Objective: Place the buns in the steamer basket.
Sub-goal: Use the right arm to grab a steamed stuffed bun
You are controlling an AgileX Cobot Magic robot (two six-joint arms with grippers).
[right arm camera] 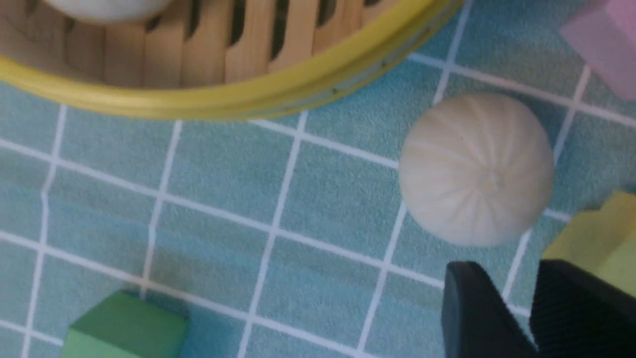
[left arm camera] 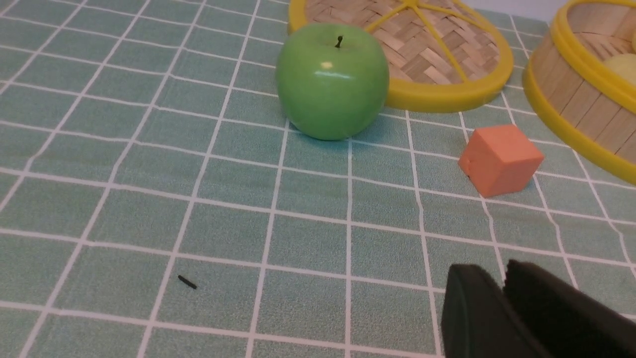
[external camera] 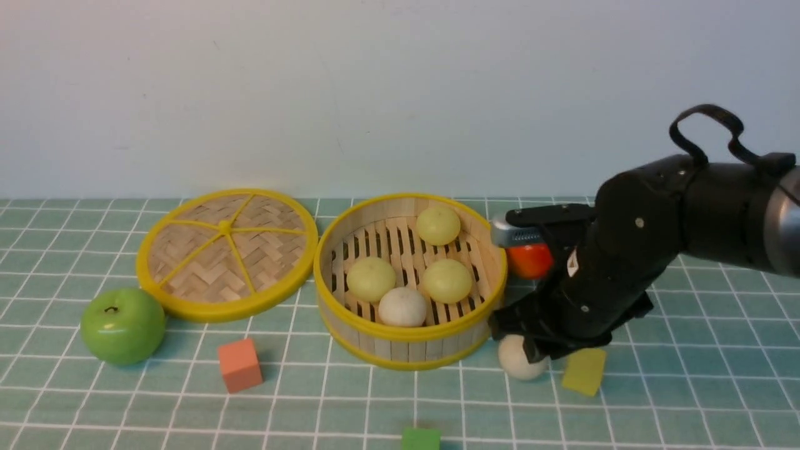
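four of the buns lie inside the steamer basket [external camera: 409, 350], which stands on the surface [external camera: 250, 415] near the middle. three of these are pale yellow-green: one bun [external camera: 439, 225] at the far side, one [external camera: 371, 279] at the left, and one [external camera: 447, 281] more to the right. the fourth, an off-white bun [external camera: 403, 307], sits at the near side of the slatted floor, between the two nearer yellow-green ones.

the fifth one, the outside bun [external camera: 520, 359] (also off-white), is on the surface, just to the right of the basket and toward its near side. the right gripper [right arm camera: 512, 268] is low beside this bun, with its fingers apart by a clear gap, and it has hold of nothing. the left gripper [left arm camera: 498, 273] is open only by a small gap, and its tips are also without any thing between them.

at the left of the basket lies the woven lid [external camera: 206, 262], with its yellow spokes up, and the green apple [external camera: 123, 326] is at the near left of it. an orange block [external camera: 240, 365] is nearer than the lid, a green block [external camera: 421, 439] is at the near edge of the view, and a yellow block [external camera: 584, 371] is just right of the outside bun. the red-orange fruit [external camera: 530, 260] is partly hidden behind the right arm.
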